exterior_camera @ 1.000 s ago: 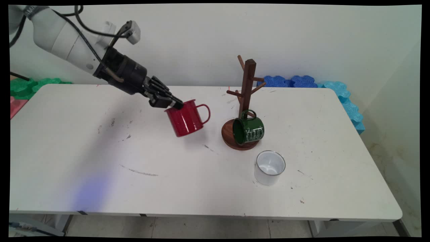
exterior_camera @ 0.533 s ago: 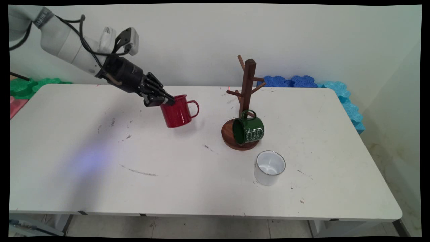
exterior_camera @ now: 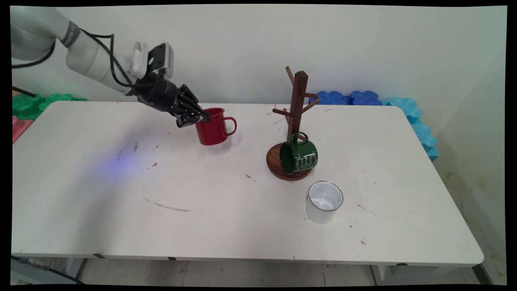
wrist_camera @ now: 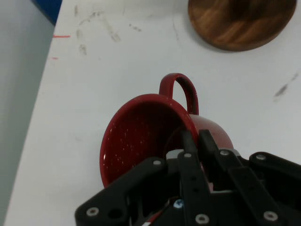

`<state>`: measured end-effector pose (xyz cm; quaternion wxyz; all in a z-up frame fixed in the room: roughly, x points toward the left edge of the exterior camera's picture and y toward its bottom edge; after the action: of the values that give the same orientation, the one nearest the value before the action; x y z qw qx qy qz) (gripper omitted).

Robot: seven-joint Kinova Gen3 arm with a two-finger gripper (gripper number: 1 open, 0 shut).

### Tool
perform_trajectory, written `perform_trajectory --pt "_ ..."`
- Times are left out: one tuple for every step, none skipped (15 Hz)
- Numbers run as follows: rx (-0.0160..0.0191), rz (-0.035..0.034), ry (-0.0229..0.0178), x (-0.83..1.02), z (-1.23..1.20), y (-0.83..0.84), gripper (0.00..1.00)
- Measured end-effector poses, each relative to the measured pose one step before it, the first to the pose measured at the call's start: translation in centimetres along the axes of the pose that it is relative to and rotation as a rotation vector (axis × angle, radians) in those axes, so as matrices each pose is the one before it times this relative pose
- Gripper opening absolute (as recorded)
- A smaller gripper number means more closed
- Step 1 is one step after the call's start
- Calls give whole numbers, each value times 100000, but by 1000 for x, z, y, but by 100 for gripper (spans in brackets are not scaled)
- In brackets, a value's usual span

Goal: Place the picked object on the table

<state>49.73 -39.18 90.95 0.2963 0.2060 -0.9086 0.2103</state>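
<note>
Three enamel mugs are sharing the white table (exterior_camera: 121,210) with a dark wooden mug tree on a round base (exterior_camera: 297,121), and the arm's black two-finger gripper (exterior_camera: 200,118) is clamping the rim of one of them, the glossy red enamel mug with a loop handle (exterior_camera: 213,126). In the hand view, one finger (wrist_camera: 187,141) is reaching inside the mug (wrist_camera: 155,136) while the other is pressing on the outer wall, so the jaws are closed narrowly on the rim. The red mug is sitting toward the far side of the table, left of the mug tree and well apart from it, nearly upright with its handle pointing right toward the tree; whether its base is touching the table or hanging just above it cannot be told. A dark green enamel mug with white lettering (exterior_camera: 299,157) is hanging from a low peg of the tree, its mouth facing left, over the round base. A white enamel mug (exterior_camera: 324,201) is standing upright on the table, just in front and to the right of the base. The upper pegs of the tree are carrying nothing.
</note>
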Motion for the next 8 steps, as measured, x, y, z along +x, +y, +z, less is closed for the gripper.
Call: perform_trajectory --pt "886 1804 -328 -202 391 -156 0" --pt "555 1182 -213 -138 263 -94 0" --pt "870 1598 -356 -217 387 -134 0" --pt "758 1499 -379 -219 376 -107 0" --pt "568 1134 -331 -193 310 -65 0" --pt "488 1070 -332 -189 289 -40 0" --pt "451 1036 -333 -197 283 -16 0" --pt "396 992 -321 -187 274 6 0"
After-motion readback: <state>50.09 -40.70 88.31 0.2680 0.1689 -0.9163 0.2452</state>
